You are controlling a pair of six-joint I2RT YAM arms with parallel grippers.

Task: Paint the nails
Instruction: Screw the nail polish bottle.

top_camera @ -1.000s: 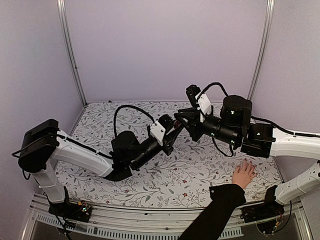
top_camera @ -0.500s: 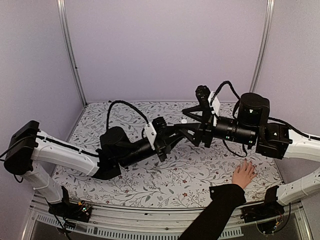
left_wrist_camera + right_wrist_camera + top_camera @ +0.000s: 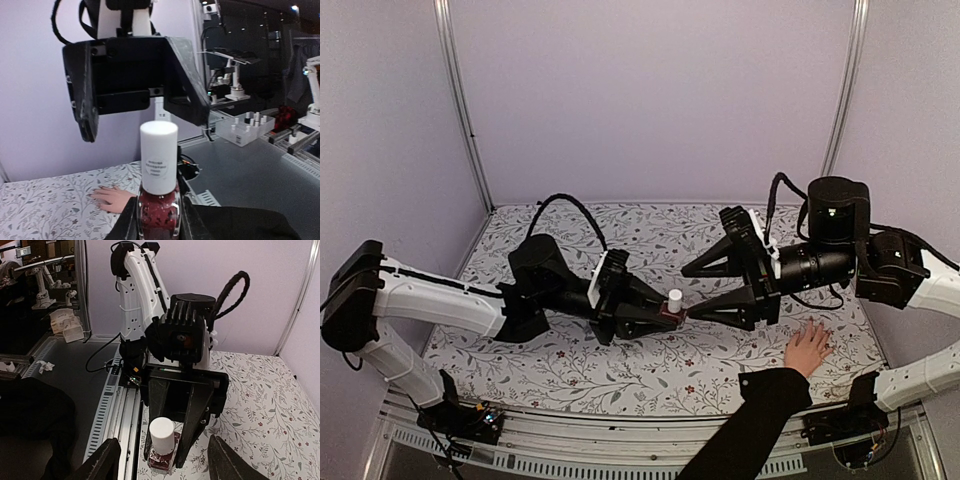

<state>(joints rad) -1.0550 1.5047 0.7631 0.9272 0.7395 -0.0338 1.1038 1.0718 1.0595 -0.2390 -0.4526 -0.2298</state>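
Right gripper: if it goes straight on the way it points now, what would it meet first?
The small dark-red bottle with a white cap, held by the left gripper, just ahead of the open right gripper. The cap would probably enter the gap between its jaws.

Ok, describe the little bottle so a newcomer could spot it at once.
Above the middle of the floral table, find the left gripper. Clamped between its fingers is the bottle: small, dark-red glass with a white cylindrical cap. It is the only red-and-white thing there; everything around it is black.
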